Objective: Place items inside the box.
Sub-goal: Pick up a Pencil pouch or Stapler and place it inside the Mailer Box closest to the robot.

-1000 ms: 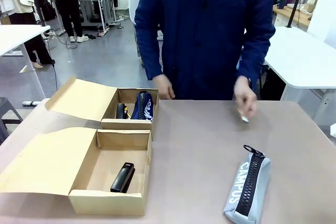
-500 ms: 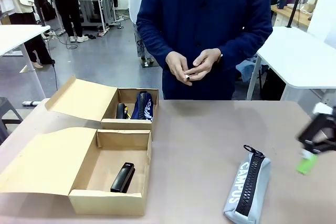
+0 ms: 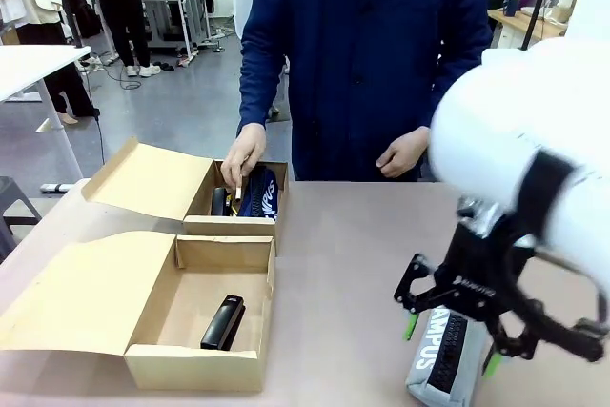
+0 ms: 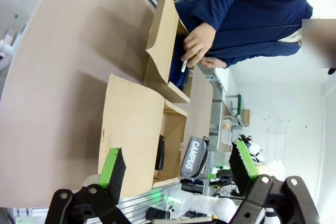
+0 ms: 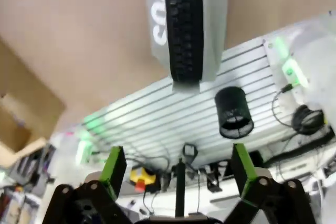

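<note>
Pencil case (image 3: 429, 355) is risking a slip: right gripper (image 3: 450, 345) is hovering over its near end, jaws spread wide and empty, so a pinch there may be letting the soft fabric droop out. Left gripper (image 4: 177, 163) is gaping empty too. Grey, black-zipped, it is lying flat on the table (image 3: 353, 254), near right, well apart from the nearer box (image 3: 195, 369)

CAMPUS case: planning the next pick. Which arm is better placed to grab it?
Right: the right pincer, open, hangs just over the case; the left pincer is far off.
</note>
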